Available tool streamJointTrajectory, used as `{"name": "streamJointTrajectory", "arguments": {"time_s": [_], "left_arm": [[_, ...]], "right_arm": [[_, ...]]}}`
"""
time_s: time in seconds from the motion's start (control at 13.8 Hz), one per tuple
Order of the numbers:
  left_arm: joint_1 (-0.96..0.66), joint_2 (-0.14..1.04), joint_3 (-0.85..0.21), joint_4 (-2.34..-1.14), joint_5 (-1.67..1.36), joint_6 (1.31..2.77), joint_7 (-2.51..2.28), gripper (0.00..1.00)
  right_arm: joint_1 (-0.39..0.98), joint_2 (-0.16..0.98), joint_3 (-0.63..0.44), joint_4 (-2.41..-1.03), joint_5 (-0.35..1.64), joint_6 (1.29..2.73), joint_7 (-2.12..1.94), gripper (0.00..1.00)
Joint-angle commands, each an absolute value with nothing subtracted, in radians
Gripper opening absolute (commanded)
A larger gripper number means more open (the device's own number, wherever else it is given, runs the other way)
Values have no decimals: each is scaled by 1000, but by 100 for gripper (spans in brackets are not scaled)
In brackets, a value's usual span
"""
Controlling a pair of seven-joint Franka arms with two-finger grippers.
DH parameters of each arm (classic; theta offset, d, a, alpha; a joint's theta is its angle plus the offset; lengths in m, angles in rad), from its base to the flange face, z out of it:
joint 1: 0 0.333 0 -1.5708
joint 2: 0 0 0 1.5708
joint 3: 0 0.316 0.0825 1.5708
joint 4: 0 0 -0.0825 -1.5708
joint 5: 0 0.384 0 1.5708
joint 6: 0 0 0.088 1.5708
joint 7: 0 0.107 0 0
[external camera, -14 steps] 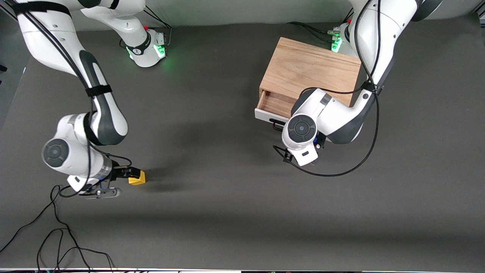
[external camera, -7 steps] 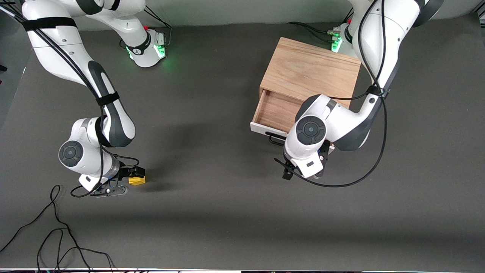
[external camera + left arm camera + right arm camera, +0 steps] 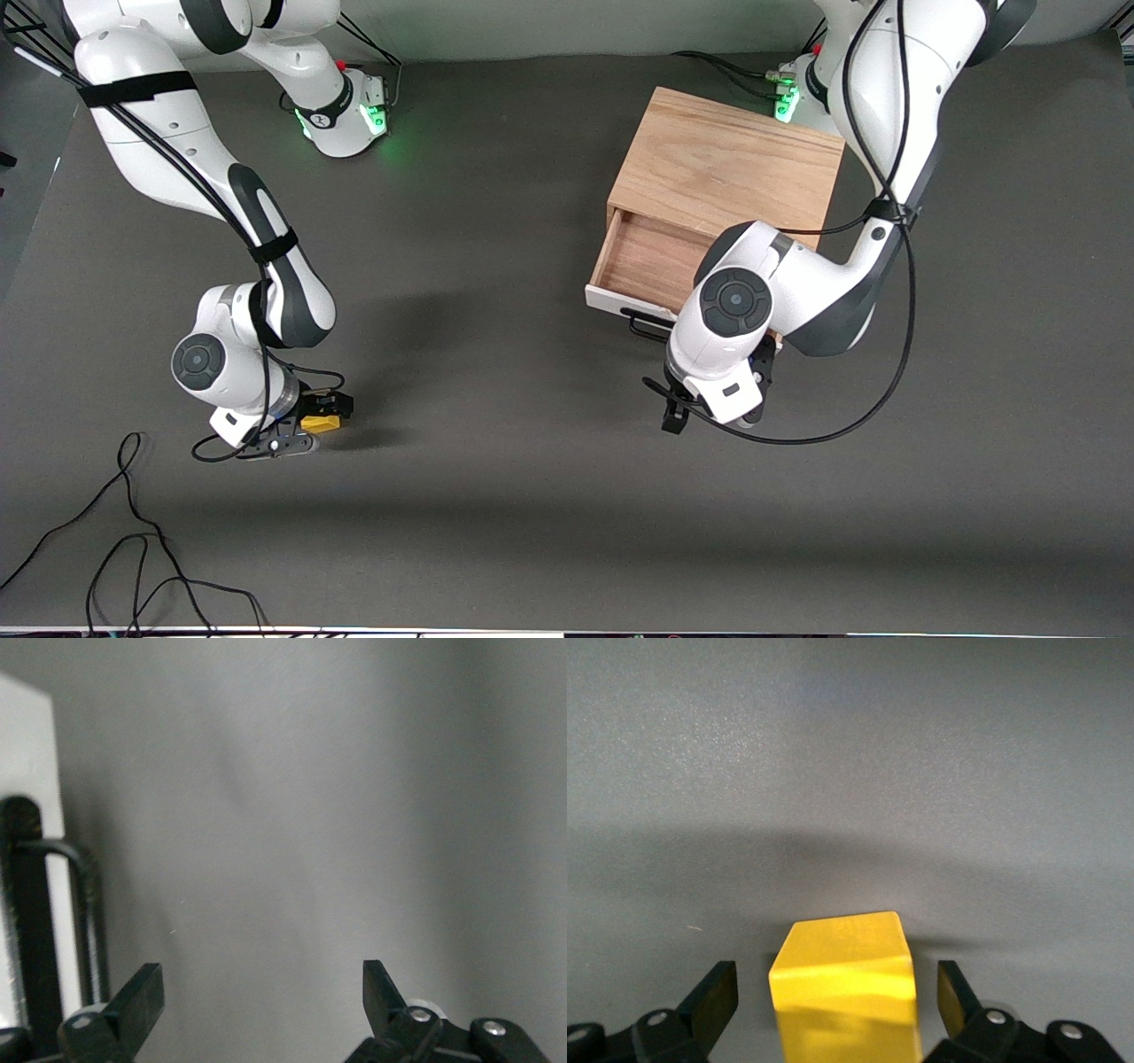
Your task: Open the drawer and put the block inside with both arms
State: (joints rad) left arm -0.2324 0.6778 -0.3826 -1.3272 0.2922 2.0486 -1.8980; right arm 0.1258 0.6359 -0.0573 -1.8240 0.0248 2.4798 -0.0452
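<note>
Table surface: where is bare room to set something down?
Bare mat lies between the block and the drawer. Crowded spots: the right gripper straddling the block, the open left gripper by the drawer's handle.

Two white arms, the right arm at upper left, the left arm at upper right; dark grey joints with round caps; black straps bind black cables along the links; bases glow green; each gripper black with silver screws.
</note>
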Motion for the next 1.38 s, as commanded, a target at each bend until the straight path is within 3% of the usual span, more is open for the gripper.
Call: {"name": "streamJointTrajectory", "arguments": {"time_s": [0.0,0.15,0.22,0.51,0.65,0.94,1.31], "left_arm": [[-230,628,-380,-1258,357,1953,-1805,100],[-187,572,-394,-1252,336,1857,-1676,100],[-166,533,-391,-1253,313,1821,-1611,100],[-36,388,-387,-1262,157,1604,-1239,100],[41,313,-387,-1316,121,1545,-1081,100],[185,151,-383,-1465,40,1514,-746,100],[278,91,-379,-1518,17,1463,-365,100]], "right_arm": [[132,624,-63,-1833,26,2496,-69,100],[132,624,-63,-1833,26,2496,-71,95],[130,624,-63,-1833,26,2494,-71,88],[124,623,-63,-1829,26,2487,-104,44],[124,611,-63,-1822,28,2476,-100,30],[127,575,-60,-1662,43,2222,-69,29],[198,575,-52,-1306,126,1785,131,29]]}}
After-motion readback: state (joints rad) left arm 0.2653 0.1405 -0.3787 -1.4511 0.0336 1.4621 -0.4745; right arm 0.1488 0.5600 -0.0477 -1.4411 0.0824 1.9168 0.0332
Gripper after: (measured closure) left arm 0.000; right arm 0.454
